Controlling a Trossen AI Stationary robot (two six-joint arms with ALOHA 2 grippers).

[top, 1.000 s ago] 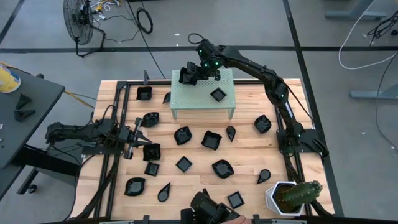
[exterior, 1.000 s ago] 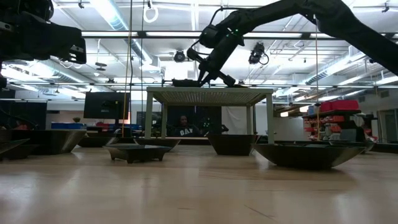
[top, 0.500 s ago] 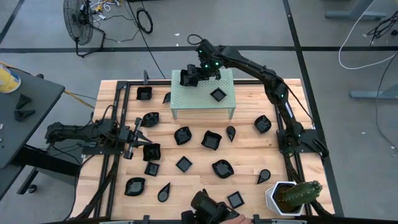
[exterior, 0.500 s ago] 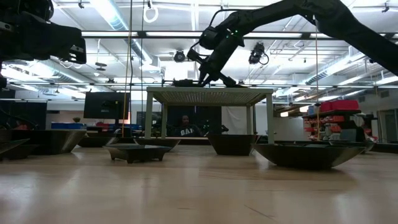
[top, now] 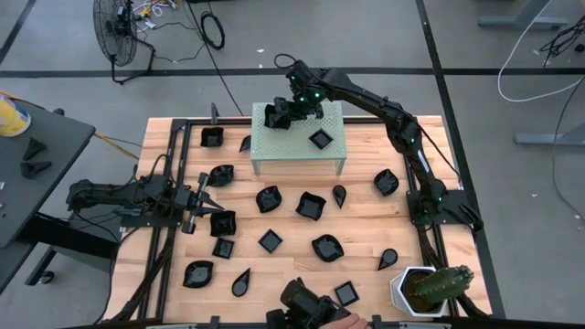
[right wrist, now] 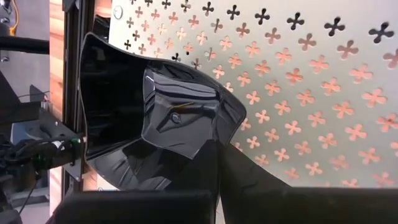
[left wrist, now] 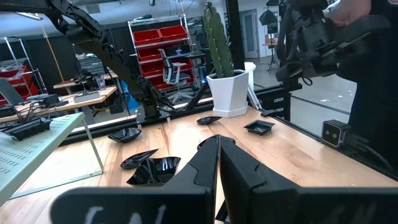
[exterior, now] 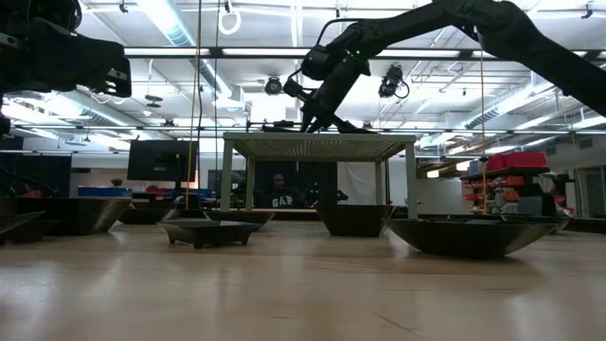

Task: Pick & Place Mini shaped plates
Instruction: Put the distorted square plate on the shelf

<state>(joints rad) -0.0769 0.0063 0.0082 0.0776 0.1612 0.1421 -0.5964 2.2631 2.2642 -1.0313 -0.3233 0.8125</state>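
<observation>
My right gripper (top: 291, 110) reaches over the far left corner of the pale green perforated stand (top: 297, 153) and is shut on a glossy black wavy mini plate (right wrist: 155, 112), seen from above as the plate (top: 275, 115). A square mini plate (top: 319, 139) lies flat on the stand's top. Several more mini plates (top: 311, 205) rest on the wooden table around the stand. My left gripper (top: 203, 205) waits shut and level at the table's left side, close to a plate (top: 222, 222). My right gripper pinches the wavy plate's rim (right wrist: 208, 146) between its two fingers. The fingers slant down from the table's far right side. The plate is tilted, one side raised, just above the stand's top (right wrist: 311, 93); whether its lower edge touches the stand I cannot tell.
A white hexagonal pot with a cactus (top: 428, 288) stands at the near right corner. A person's hand holds a dark device (top: 306, 309) at the near edge. Black rails (top: 183, 164) run along the table's left and right sides.
My right gripper has stayed over the stand's far left corner and rolled slightly, turning the held plate a little with it.
</observation>
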